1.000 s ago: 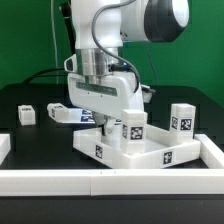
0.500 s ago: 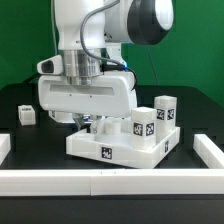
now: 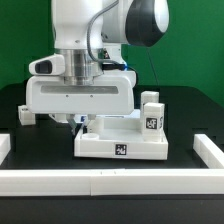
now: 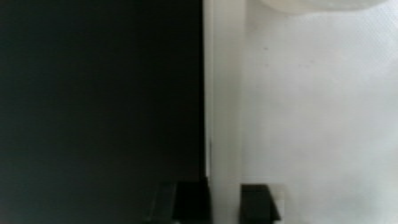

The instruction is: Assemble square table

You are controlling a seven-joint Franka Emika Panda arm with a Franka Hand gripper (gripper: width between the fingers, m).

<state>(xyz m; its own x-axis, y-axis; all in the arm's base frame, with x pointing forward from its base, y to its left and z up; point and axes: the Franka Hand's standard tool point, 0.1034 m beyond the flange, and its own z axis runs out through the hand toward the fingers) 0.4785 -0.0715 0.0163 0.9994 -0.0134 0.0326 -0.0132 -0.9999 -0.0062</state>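
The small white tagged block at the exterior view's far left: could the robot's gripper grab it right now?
Probably not yet: the gripper appears clamped on the raised rim of the large white square tray-like top, so it must let go first. The block itself stands uncovered.

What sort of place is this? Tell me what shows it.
Probably a robotics lab bench: green backdrop, black table fenced by white border rails, and a tag-marked square table top under the robot arm.

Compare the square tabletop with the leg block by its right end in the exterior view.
The tabletop is wide, low and rimmed; the leg block is small, narrow and upright. The end effector straddles the tabletop's rim; the leg block stands untouched. Both are white with black-and-white tags.
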